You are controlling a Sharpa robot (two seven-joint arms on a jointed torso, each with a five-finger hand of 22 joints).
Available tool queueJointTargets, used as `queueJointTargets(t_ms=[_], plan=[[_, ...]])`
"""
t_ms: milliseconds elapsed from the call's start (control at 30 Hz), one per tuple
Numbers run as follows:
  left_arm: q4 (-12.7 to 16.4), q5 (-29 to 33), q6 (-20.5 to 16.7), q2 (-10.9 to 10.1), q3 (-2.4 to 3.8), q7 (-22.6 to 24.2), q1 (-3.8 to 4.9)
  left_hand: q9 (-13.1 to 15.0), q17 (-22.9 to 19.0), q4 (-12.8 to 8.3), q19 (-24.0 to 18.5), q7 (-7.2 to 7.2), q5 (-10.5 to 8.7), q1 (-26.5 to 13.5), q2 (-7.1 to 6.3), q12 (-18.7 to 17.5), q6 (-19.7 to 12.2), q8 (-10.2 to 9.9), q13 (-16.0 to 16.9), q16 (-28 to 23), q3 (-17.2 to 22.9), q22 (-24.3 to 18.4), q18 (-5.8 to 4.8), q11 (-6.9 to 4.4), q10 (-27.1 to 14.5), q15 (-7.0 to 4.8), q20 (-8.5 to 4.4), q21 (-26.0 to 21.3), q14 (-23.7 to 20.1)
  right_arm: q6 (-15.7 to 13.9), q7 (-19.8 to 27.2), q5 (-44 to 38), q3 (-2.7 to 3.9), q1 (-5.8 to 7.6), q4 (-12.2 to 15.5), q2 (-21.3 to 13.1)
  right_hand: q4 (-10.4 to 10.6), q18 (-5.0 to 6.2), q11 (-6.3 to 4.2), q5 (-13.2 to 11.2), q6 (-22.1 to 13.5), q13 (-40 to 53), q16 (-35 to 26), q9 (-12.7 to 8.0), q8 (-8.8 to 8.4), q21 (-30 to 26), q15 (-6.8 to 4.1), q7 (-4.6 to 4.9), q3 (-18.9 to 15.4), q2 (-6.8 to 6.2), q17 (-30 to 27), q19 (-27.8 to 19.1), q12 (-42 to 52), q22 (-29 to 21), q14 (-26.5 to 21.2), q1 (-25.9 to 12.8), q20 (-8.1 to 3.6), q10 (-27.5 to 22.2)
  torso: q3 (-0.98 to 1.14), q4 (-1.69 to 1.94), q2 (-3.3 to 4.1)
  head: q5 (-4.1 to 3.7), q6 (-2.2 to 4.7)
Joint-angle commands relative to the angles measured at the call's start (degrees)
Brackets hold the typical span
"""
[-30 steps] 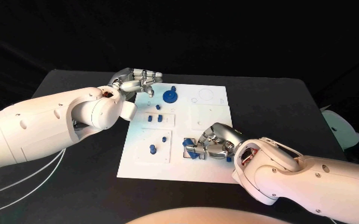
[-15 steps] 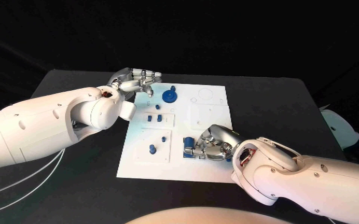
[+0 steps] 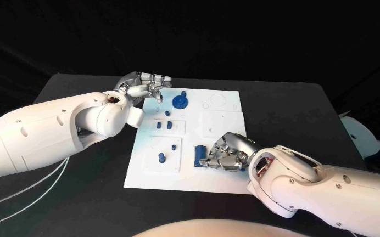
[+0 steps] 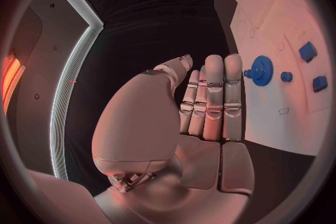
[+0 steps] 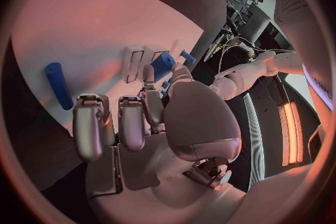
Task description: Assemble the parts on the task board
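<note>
The head view looks down from above the table's [image 3: 301, 111] near edge, taking in the whole task board [image 3: 225, 119]. Each of the 2 wrist views sits close behind its own hand; both share the board with it.

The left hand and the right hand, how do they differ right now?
The left hand hovers at the task board's far left corner, fingers straight and together, holding nothing. The right hand hovers over the board's near part, fingers curled downward beside an upright blue part; whether it touches the part is unclear. Both are silver, on white arms.
</note>
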Motion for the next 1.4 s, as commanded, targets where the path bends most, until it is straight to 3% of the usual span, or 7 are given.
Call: queueJointTargets(t_ms=[33, 400, 567, 767, 1000, 1233, 1400], plan=[[0.1, 0.2, 0.5, 0.1, 0.03, 0.5, 0.03, -0.1, 0.0, 0.1, 0.3, 0.06, -0.11, 0.2, 0.52, 0.3, -0.3, 0.3, 0.0, 0.1, -0.3, -0.1, 0.82, -0.03, -0.4, -0.03, -0.02, -0.3, -0.4, 1.8, 0.1, -1.1, -0.02, -0.05, -0.2, 0.2, -0.2, -0.37, -0.16, 0.2, 0.0, -0.2, 0.4, 0.1, 0.32, 0.3, -0.35, -0.23, 0.1, 0.15, 4.1, 3.5, 0.2, 13.4, 4.0, 1.3, -0.25, 0.3, 0.02, 0.02, 0.0, 0.04, -0.06], [0.1, 0.2, 0.6, 0.1, 0.03, 0.4, 0.03, -0.1, 0.0, 0.1, 0.3, 0.06, -0.11, 0.2, 0.52, 0.3, -0.3, 0.3, 0.0, 0.1, -0.3, -0.1, 0.82, -0.03, -0.4, -0.03, -0.02, -0.3, -0.4, 1.9, -1.2, -1.5, -0.01, -0.04, -2.2, 1.4, 0.9, -0.42, -0.15, 0.2, 0.3, 0.2, 0.5, 0.2, 0.35, 0.5, -0.35, -0.23, 0.0, 1.17, 4.2, 3.6, 0.4, 13.4, 4.0, 1.1, -0.27, 0.5, 0.0, 0.04, 0.02, 0.01, 0.0], [0.1, 0.2, 0.7, 0.0, 0.03, 0.3, 0.03, -0.1, -0.1, 0.1, 0.3, 0.06, -0.11, 0.2, 0.56, 0.4, -0.3, 0.4, 0.0, 0.2, -0.3, -0.2, 0.84, -0.02, -0.5, -0.02, -0.02, -0.5, -0.4, 2.1, -1.0, -1.4, -0.01, -0.04, -2.3, 1.7, 0.7, -0.39, -0.19, -0.1, 0.3, 0.1, 0.4, 0.3, 0.34, 0.4, -0.36, -0.26, -0.3, 0.81, 4.2, 3.6, 0.4, 13.4, 4.0, 1.7, -0.28, 0.5, 0.01, 0.04, 0.02, 0.08, 0.02], [0.2, 0.2, 0.7, -0.1, 0.02, 0.3, 0.03, -0.1, -0.1, 0.1, 0.3, 0.06, -0.11, 0.2, 0.56, 0.4, -0.3, 0.4, 0.0, 0.2, -0.3, -0.2, 0.84, -0.02, -0.5, -0.02, -0.02, -0.5, -0.4, 2.2, -0.3, -1.3, -0.01, -0.04, -1.9, 1.4, 0.4, -0.34, -0.11, -2.4, 0.2, 0.1, 0.4, 0.5, 0.31, 0.1, -0.33, -0.17, -1.2, -0.32, 4.0, 3.4, 0.1, 13.3, 4.0, 2.8, -0.27, 0.4, 0.0, 0.0, 0.02, 0.12, 0.07], [0.2, 0.2, 0.7, -0.2, 0.02, 0.3, 0.03, -0.1, -0.1, 0.1, 0.3, 0.06, -0.11, 0.2, 0.56, 0.4, -0.3, 0.4, 0.0, 0.2, -0.3, -0.2, 0.84, -0.02, -0.5, -0.02, -0.02, -0.5, -0.4, 2.0, 0.6, -1.2, -0.01, -0.04, -1.1, 0.3, 1.1, -0.23, 0.08, -8.2, 0.1, 0.0, 0.2, 0.8, 0.32, -0.4, -0.16, 0.02, -3.1, -1.87, 3.7, 3.2, -0.2, 13.2, 3.9, 2.1, -0.13, 0.2, 0.02, -0.01, 0.01, 0.22, 0.13], [0.2, 0.2, 0.6, -0.2, 0.0, 0.4, 0.03, -0.1, -0.1, 0.1, 0.3, 0.06, -0.11, 0.2, 0.56, 0.4, -0.3, 0.4, 0.0, 0.2, -0.3, -0.2, 0.84, -0.02, -0.5, -0.02, -0.02, -0.5, -0.4, 0.9, 1.4, -1.2, -0.02, -0.04, 0.1, -1.4, 1.1, -0.21, 0.09, -8.5, 0.0, 0.0, 0.1, 0.9, 0.31, -0.5, -0.15, 0.03, -3.2, -2.01, 3.7, 3.2, -0.3, 13.2, 3.9, 2.2, -0.11, 0.2, 0.01, 0.0, 0.0, 0.25, 0.07], [0.2, 0.2, 0.5, -0.3, 0.0, 0.4, 0.03, -0.1, -0.1, 0.1, 0.3, 0.06, -0.11, 0.2, 0.56, 0.4, -0.3, 0.4, 0.0, 0.2, -0.3, -0.2, 0.84, -0.02, -0.5, -0.02, -0.02, -0.5, -0.4, -0.7, 3.5, -0.6, -0.02, 0.36, 1.0, -4.1, 0.8, -0.23, 0.36, -6.5, -1.1, 0.0, 0.2, 0.6, -0.61, -0.4, 0.05, 0.44, -2.6, -0.52, 3.8, 3.2, -0.5, 13.2, 3.9, 3.6, 0.0, 0.1, -0.02, -0.03, -0.05, 0.16, 0.05]])
